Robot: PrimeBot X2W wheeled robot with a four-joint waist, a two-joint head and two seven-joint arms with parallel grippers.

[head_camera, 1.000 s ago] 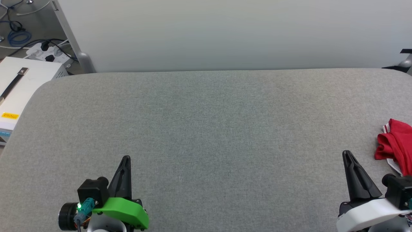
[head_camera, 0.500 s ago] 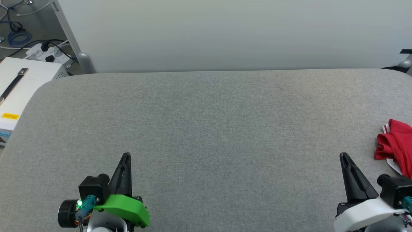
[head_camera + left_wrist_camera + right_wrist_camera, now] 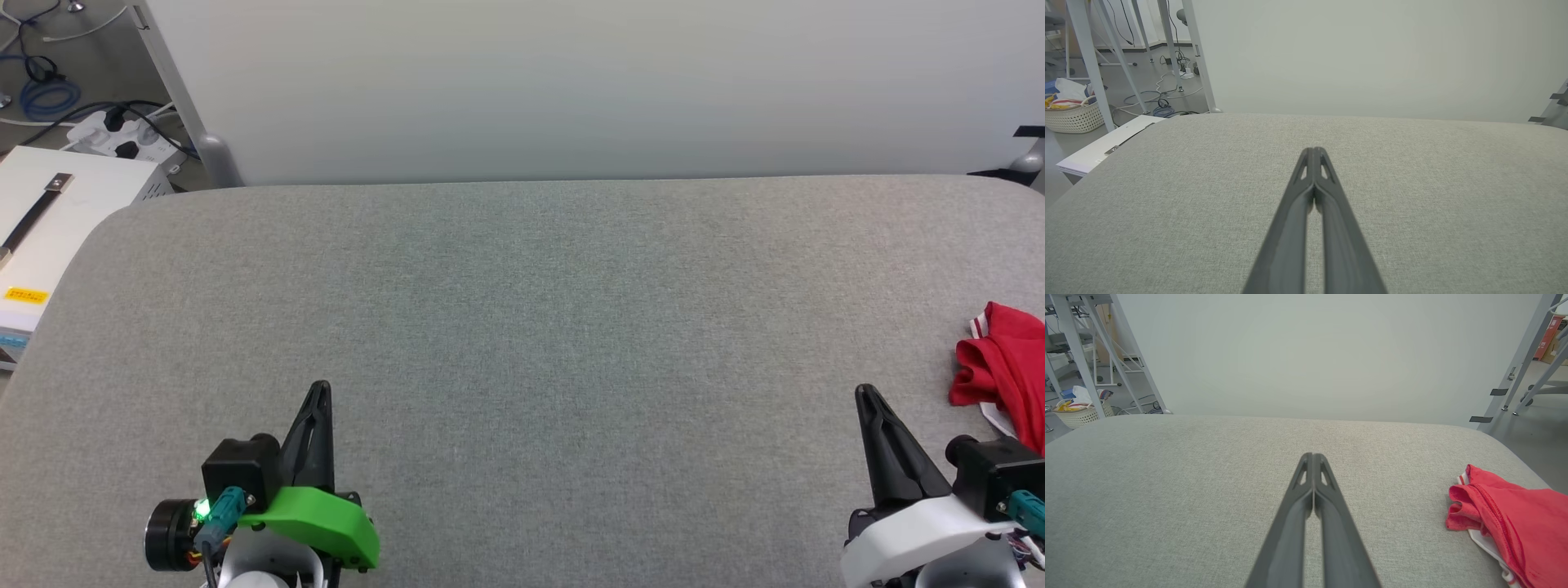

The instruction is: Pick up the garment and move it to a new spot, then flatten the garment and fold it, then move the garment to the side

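Lying bunched at the right edge of the worktop [image 3: 522, 286], the garment [image 3: 1006, 363] is a rumpled red heap with a strip of white and striped trim showing. The head view cuts it off at the frame's side, so I cannot tell how far it runs. What shows is creased and rolled, not laid flat.

The right gripper [image 3: 860, 392] hangs near it but clear of the cloth, fingers pressed together on nothing. The left gripper [image 3: 319, 386] hangs over the near edge toward the left corner, well apart from the garment, likewise closed and empty.

Over the last second both grippers have crept a little forward over the worktop. The right one has also drifted slightly toward the middle, away from the garment. The garment has not shifted, and neither pair of jaws has parted. A garment at the side suits the task's last step, while its rumpled look suits a heap waiting to be taken up; these pictures do not decide which.

The right wrist view brings the garment [image 3: 1506, 518] close, showing a stitched hem rolled over and a white panel under the red. It also shows that gripper [image 3: 1313, 456] with its fingers meeting along their length. The left wrist view shows its gripper [image 3: 1314, 150] shut over bare worktop. Beyond the far left corner it also takes in a white box [image 3: 1106, 149] and a basket [image 3: 1073, 118] on the floor.
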